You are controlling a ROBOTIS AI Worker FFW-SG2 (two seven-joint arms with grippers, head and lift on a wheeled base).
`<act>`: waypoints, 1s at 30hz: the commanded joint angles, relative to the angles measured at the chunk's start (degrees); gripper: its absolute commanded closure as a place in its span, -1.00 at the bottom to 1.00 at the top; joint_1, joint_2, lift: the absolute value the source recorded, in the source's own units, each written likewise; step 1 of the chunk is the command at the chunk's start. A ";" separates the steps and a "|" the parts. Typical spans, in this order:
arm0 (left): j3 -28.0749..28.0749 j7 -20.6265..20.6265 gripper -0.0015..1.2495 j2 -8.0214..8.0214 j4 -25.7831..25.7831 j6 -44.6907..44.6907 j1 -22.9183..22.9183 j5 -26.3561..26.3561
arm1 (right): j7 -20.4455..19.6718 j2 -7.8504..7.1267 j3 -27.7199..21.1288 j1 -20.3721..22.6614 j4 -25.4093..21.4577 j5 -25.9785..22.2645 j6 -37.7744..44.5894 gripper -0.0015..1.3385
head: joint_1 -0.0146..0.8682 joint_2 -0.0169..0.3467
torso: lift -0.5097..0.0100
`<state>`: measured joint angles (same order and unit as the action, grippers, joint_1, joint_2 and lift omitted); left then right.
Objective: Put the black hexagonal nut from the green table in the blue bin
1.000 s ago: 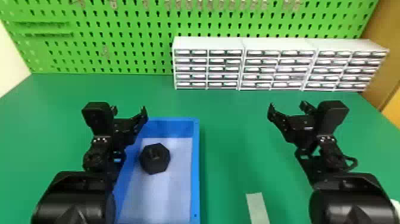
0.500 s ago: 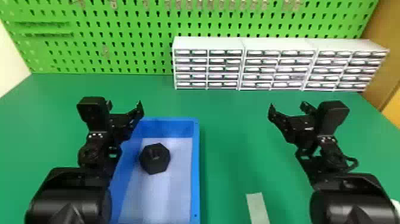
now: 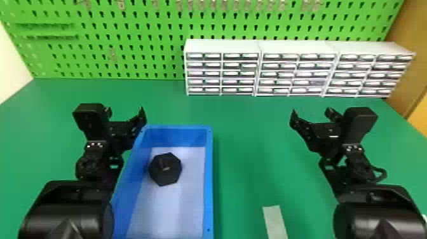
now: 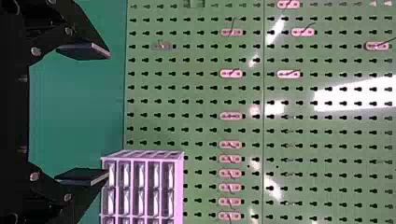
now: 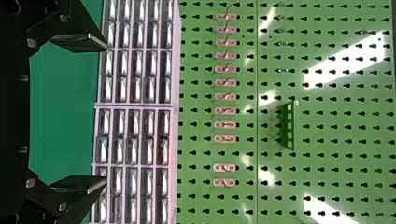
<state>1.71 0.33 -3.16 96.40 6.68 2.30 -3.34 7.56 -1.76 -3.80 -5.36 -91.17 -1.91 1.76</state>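
In the head view the black hexagonal nut lies flat on the pale floor of the blue bin, toward its back left. My left gripper is raised by the bin's back left corner, its fingers spread and holding nothing. Wide apart as well are the two fingers of my left gripper in the left wrist view. My right gripper is parked over the right part of the green table, open and apart from the bin. The right wrist view has the right gripper with bare, parted fingers.
White drawer cabinets line the table's back edge, in front of a green pegboard. A pale strip lies on the table near the front, right of the bin. A wooden panel stands at the far right.
In the head view my left arm has shifted slightly to the left, away from above the bin. The nut, the bin and my right arm have stayed where they were.
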 commanded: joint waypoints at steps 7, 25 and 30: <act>0.23 0.02 -0.42 -0.01 0.19 0.00 0.08 -0.09 | 0.00 0.00 -0.42 0.09 -0.41 0.33 0.26 -0.58 | 0.59 -0.63 | 0.59; -0.13 0.02 -0.42 -0.01 0.19 0.18 0.08 -0.18 | 0.00 0.00 -0.51 0.18 -0.41 0.33 0.61 -0.58 | 0.59 -0.63 | 0.59; -0.04 0.02 -0.42 -0.01 0.19 0.27 0.08 -0.18 | 0.00 0.00 -0.42 0.18 -0.41 0.33 0.79 -0.58 | 0.59 -0.63 | 0.59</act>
<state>1.62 0.35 -3.16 96.59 6.84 2.38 -3.50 7.56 -1.76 -4.25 -5.18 -91.58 -1.57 2.42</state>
